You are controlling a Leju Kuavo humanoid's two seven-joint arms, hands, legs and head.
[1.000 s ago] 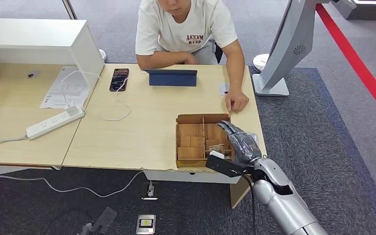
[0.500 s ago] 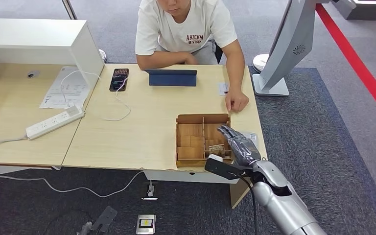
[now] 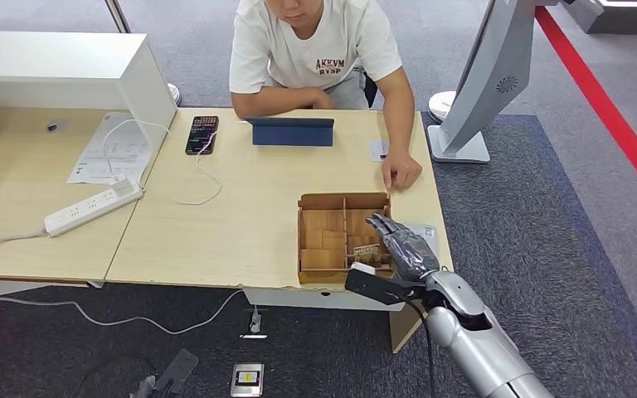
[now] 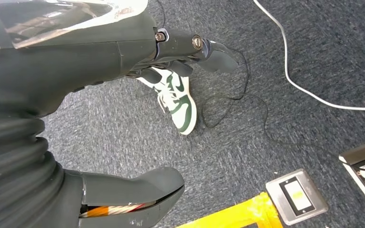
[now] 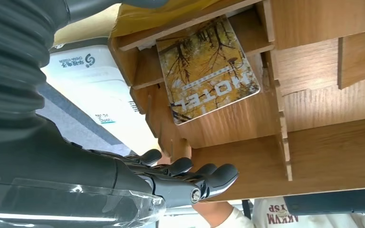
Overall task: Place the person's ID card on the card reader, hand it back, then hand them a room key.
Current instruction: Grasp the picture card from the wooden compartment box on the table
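Observation:
My right hand (image 3: 401,245) hovers over the right side of the wooden divided box (image 3: 325,236) near the table's front edge, fingers (image 5: 204,176) stretched out and holding nothing. A yellow HOTEL key card (image 5: 206,69) lies in a near-right compartment, just under the hand (image 5: 123,175). The white card reader (image 3: 427,235) sits right of the box, partly hidden by the hand. A small white card (image 3: 379,150) lies on the table by the person's hand (image 3: 401,173). My left hand (image 4: 100,52) hangs above the floor, fingers apart and holding nothing.
A seated person (image 3: 315,50) leans on the far edge of the table. A blue tablet (image 3: 292,131), a phone (image 3: 201,134) with a cable, a power strip (image 3: 93,206) and papers (image 3: 112,149) lie to the left. A white display stand (image 3: 464,133) rises at the right.
My right hand has dipped slightly over the same side of the box. The person and the things on the table have stayed still.

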